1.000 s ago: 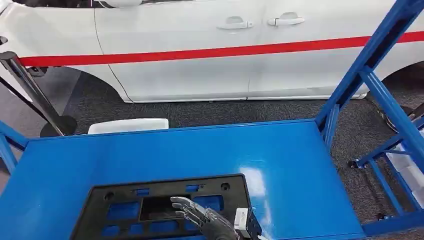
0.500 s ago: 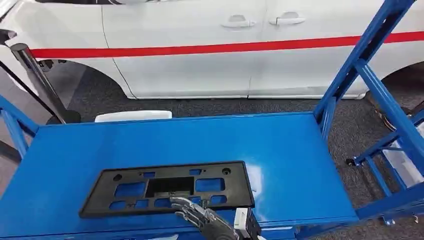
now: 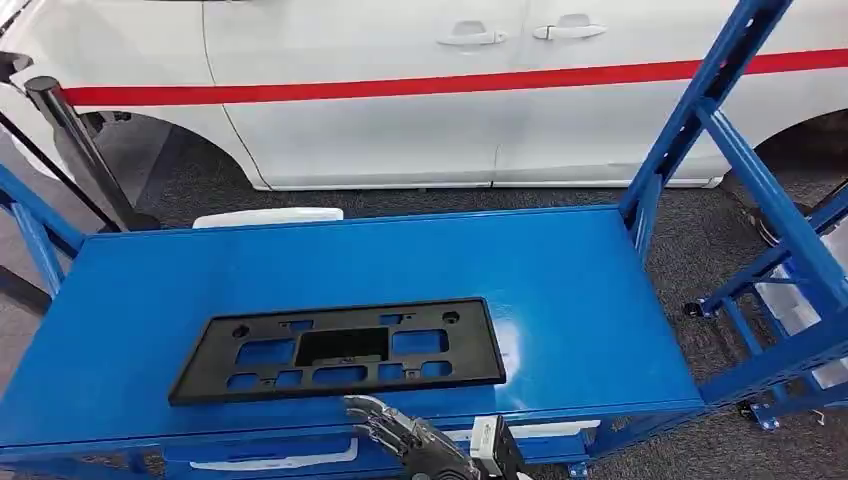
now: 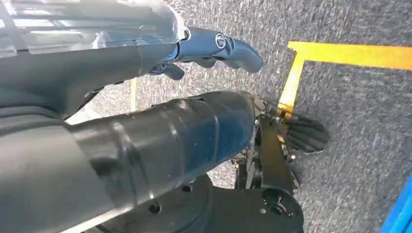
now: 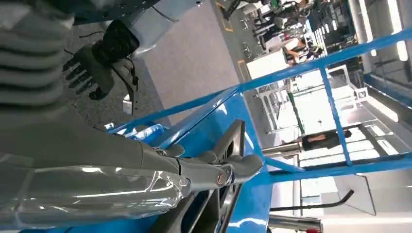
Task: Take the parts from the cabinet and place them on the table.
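Black plastic lay flat on the blue table (image 3: 580, 290): the part (image 3: 340, 350), a long rectangular frame with several cut-out windows and small holes along its upper edge, sat on the near-left portion of the tabletop, its long side running roughly parallel to the table's front edge and its whole outline resting on the surface. The right hand (image 3: 395, 428) hovered just in front of the table's near edge, close to the part's front rim but apart from it, with its fingers (image 3: 368, 410) spread and reaching toward the frame and nothing between them. From the right wrist view the same hand (image 5: 214, 170) showed its thumb and fingers extended and separated, with the part (image 5: 233, 141) seen edge-on just beyond them on the blue surface. The left hand (image 4: 218, 46) hung beside the robot over dark carpeted floor (image 4: 359, 111) marked with a yellow line (image 4: 340, 53); its visible fingers were stretched out and held nothing. Behind the table stood a white car (image 3: 420, 90) with a red stripe (image 3: 400, 85) along its doors, and blue frame posts (image 3: 700, 110) rose at the table's right end. A dark stanchion pole (image 3: 70, 140) leaned at the far left, and a white bin (image 3: 265, 215) showed just past the table's far edge.
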`<state>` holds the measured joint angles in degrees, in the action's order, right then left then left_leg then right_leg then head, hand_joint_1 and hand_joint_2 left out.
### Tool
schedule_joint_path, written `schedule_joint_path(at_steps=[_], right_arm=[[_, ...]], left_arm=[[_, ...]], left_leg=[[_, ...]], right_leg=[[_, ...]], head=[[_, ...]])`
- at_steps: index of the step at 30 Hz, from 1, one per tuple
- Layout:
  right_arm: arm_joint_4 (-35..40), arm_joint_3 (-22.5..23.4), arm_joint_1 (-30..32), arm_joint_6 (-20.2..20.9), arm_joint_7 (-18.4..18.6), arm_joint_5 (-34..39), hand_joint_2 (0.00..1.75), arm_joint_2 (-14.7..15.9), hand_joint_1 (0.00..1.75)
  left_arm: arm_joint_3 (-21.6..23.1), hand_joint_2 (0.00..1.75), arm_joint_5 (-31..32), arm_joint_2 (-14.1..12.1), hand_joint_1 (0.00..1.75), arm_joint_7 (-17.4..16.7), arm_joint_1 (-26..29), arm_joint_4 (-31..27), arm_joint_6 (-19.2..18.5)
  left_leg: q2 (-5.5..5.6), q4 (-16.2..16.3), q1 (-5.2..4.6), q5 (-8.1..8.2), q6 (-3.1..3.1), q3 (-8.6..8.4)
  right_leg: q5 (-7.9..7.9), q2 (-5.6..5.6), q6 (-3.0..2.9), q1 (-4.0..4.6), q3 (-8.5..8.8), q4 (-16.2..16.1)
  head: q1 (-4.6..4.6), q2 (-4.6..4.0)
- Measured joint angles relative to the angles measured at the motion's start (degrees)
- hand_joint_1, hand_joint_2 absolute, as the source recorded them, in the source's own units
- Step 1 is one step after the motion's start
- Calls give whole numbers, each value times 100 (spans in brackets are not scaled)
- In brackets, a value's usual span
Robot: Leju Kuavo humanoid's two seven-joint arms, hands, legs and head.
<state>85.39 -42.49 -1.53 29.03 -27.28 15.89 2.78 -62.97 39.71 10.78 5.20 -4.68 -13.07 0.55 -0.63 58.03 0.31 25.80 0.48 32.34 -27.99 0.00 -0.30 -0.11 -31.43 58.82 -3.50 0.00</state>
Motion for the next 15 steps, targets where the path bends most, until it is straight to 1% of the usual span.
schedule_joint_path(at_steps=[1,2,3,4,5,6,7,8,9,10,11,12,13,14,15], right_arm=[[0,0,-1,-2,0,0,175,-2,0],[0,0,-1,-11,0,0,175,-2,0],[0,0,-4,-37,2,0,175,-4,0],[0,0,3,-55,13,-4,175,-4,0],[-2,2,12,-115,35,-67,175,-4,0],[-2,2,23,-192,48,-123,175,-2,0],[-2,2,29,-241,52,-168,175,-2,0],[-2,2,36,-267,52,-195,175,-2,0],[-2,2,36,-335,52,-269,175,-2,0],[-2,4,36,-427,55,-365,175,-2,0],[2,9,33,-556,55,-504,175,-4,0],[5,18,26,-680,55,-643,175,-2,0],[7,26,18,-787,55,-783,175,-2,0],[15,33,6,-913,53,-943,175,-2,0],[26,37,2,-1052,55,-1115,175,-2,0]], left_arm=[[0,0,2,-2,0,2,1,0,4],[0,0,2,-4,0,2,2,0,9],[0,0,6,-4,0,2,4,0,11],[0,0,7,-4,0,4,5,0,11],[0,0,7,-2,0,9,9,0,11],[0,0,7,0,0,9,20,0,9],[0,0,7,0,0,9,32,0,9],[0,0,7,-2,0,9,38,0,9],[-2,0,7,-4,0,11,40,0,7],[-2,0,7,-9,0,13,37,0,0],[-4,0,2,-11,0,24,34,0,-4],[-9,0,0,-11,0,26,30,0,-7],[-13,0,-2,-11,0,28,30,0,-9],[-20,0,-2,-11,0,28,34,0,-11],[-28,0,-2,-11,0,28,45,0,-13]], left_leg=[[2,21,0,11,-33,8],[16,141,18,128,-60,66],[19,422,22,351,-81,187],[20,891,38,625,-106,391],[20,1362,42,846,-128,594],[19,1691,42,955,-142,730],[18,1779,44,929,-149,749],[18,1586,48,772,-148,633],[17,1164,48,534,-139,394],[17,610,49,284,-121,91],[18,126,47,175,-91,-146],[19,24,7,240,-66,-173],[26,30,9,207,-26,-150],[27,35,0,205,-10,-126],[28,36,-12,200,21,-121]], right_leg=[[58,-3,-64,-45,12,-73],[86,-20,-94,-54,13,-91],[105,-25,-123,-59,-11,-91],[114,-29,-133,-57,-41,-88],[126,-34,-136,-52,-69,-82],[135,-35,-129,-52,-95,-69],[138,-34,-127,-52,-114,-54],[139,-33,-125,-54,-127,-33],[139,-30,-121,-56,-133,-15],[136,-27,-112,-57,-130,-1],[135,-29,-86,-57,-131,12],[130,-26,-40,-10,-155,36],[149,-21,-7,-19,-168,31],[163,-22,17,-22,-169,20],[182,-24,50,-33,-162,-2]], head=[[0,0],[2,0],[13,0],[9,0],[9,0],[9,0],[11,0],[11,0],[11,0],[11,0],[9,0],[11,0],[4,0],[7,0],[7,0]])
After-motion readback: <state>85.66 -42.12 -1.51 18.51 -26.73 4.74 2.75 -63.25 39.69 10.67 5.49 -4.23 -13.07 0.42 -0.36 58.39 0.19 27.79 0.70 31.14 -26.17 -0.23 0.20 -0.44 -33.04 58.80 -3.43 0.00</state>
